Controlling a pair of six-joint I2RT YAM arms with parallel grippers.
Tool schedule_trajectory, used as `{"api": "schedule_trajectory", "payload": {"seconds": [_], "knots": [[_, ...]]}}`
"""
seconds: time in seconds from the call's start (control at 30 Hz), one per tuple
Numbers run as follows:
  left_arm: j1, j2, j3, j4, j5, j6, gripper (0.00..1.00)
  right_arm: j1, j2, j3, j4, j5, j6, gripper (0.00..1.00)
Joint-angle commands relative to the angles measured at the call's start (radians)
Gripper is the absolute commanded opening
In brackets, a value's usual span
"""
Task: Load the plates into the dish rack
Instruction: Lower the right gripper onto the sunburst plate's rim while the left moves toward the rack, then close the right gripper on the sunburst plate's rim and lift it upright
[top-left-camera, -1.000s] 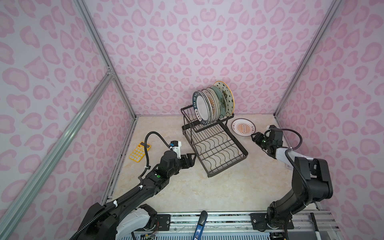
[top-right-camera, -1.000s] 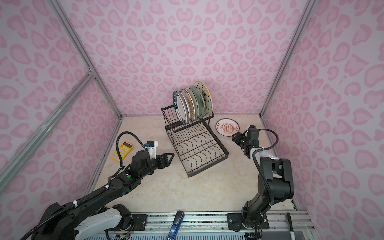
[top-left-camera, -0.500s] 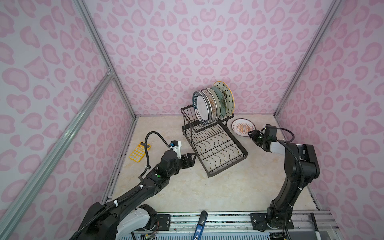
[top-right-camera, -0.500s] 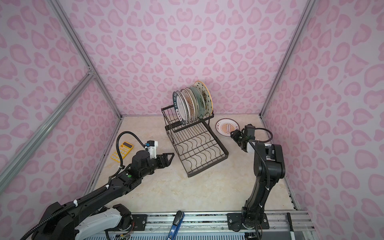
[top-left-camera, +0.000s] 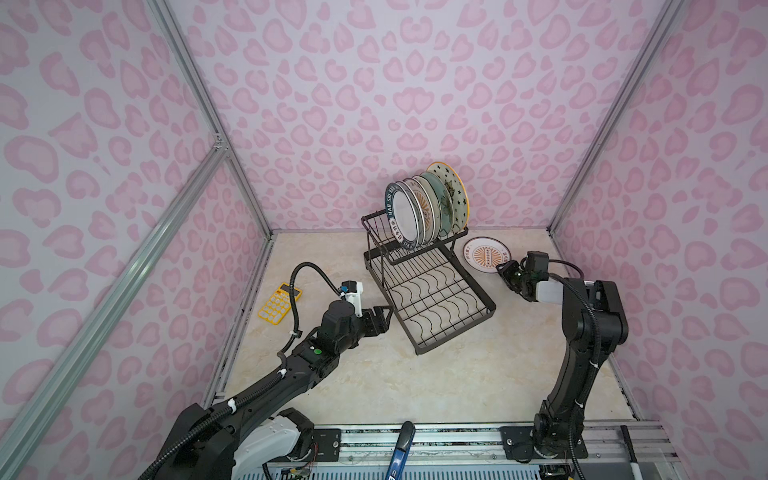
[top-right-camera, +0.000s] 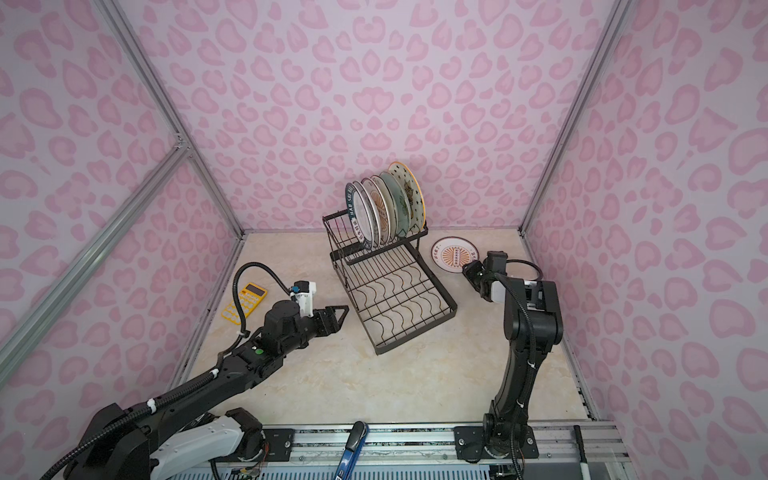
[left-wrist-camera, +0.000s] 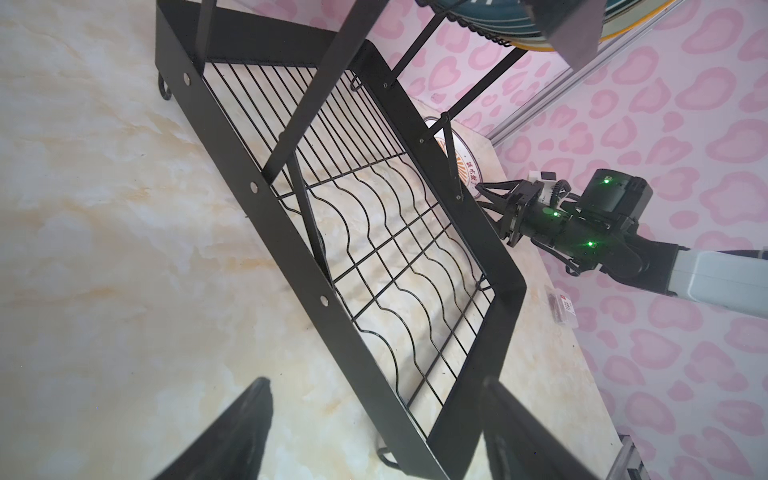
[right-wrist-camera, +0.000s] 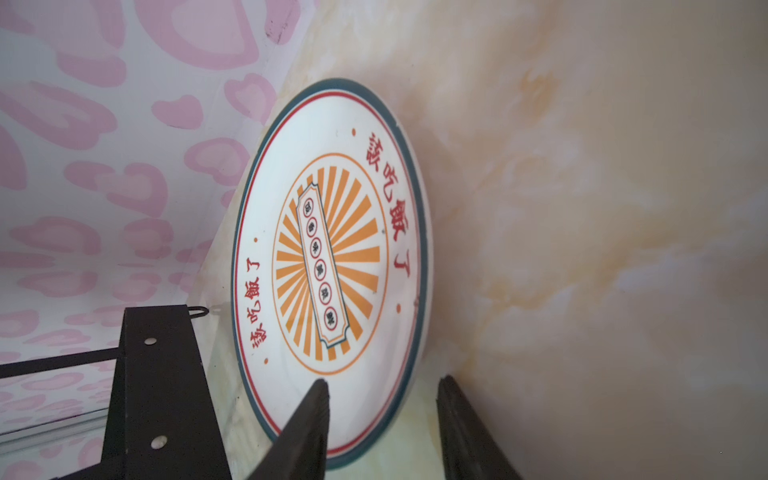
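Open desk (top-left-camera: 415, 374) in front, crowded toward the back

The dish rack (top-left-camera: 430, 297) stands mid-desk, lower level open, upper level packed with upright plates (top-left-camera: 428, 208); a sunburst plate (top-left-camera: 485, 254) lies just beside it near the back wall (top-left-camera: 415, 104), a calculator (top-left-camera: 279, 302) by the left wall (top-left-camera: 187, 270).

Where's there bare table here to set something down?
Bare table runs wide from the dish rack to the front rail, and between rack and right arm. Crowded back right: sunburst plate with the right gripper at its rim.
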Motion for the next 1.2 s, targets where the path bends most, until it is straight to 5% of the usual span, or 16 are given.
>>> {"api": "schedule_trajectory", "payload": {"seconds": [0.0, 1.17], "knots": [[0.000, -0.008, 0.011, 0.001, -0.009, 0.013, 0.81, -0.003, 0.028, 0.001, 0.053, -0.016, 0.065, 0.42], [0.001, -0.013, 0.026, -0.015, -0.003, 0.018, 0.80, -0.022, 0.133, 0.002, 0.156, -0.061, 0.234, 0.10]]}}
